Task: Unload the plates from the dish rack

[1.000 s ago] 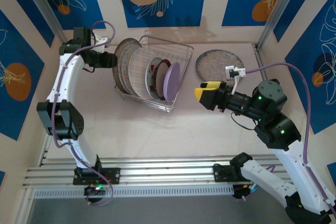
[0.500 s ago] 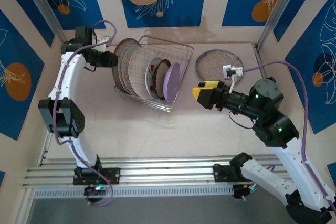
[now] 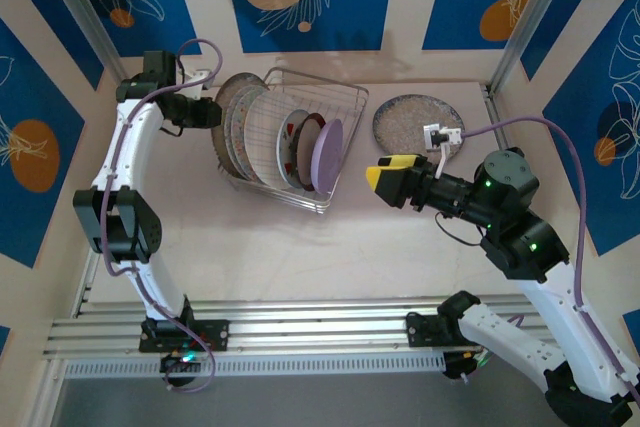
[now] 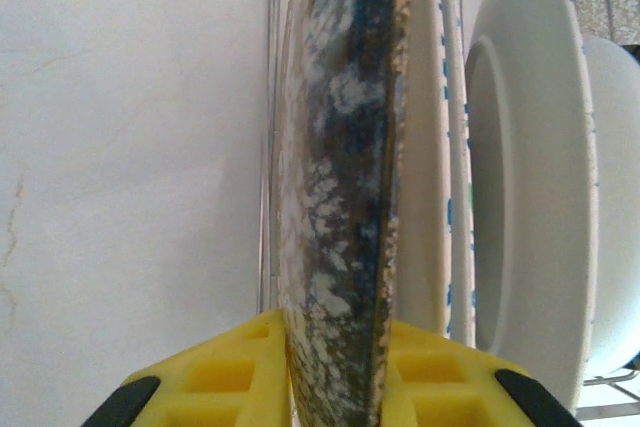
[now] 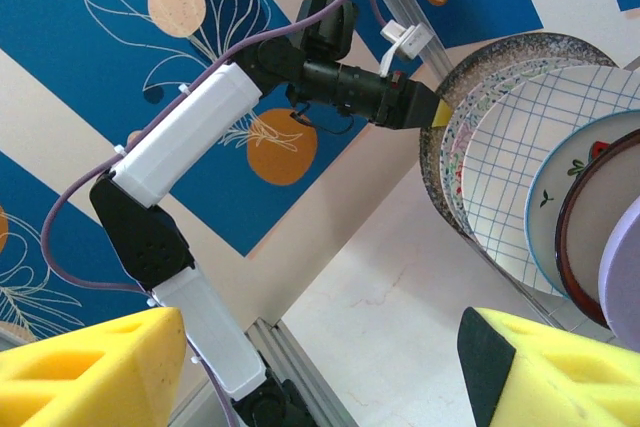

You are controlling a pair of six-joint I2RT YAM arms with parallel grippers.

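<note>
Several plates stand on edge in the rack, so left fingers pinch the exposed rim of the outermost speckled plate; right fingers hang wide apart, empty, beside the rack.

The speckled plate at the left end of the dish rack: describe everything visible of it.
The speckled plate is round and looks like glazed ceramic, mottled grey-brown with white flecks and a darker rim. It stands on edge as the outermost plate at the left end of the wire dish rack, close beside a pale plate. The left pincer straddles its rim, with a yellow pad against each face, apparently gripping it.
</note>
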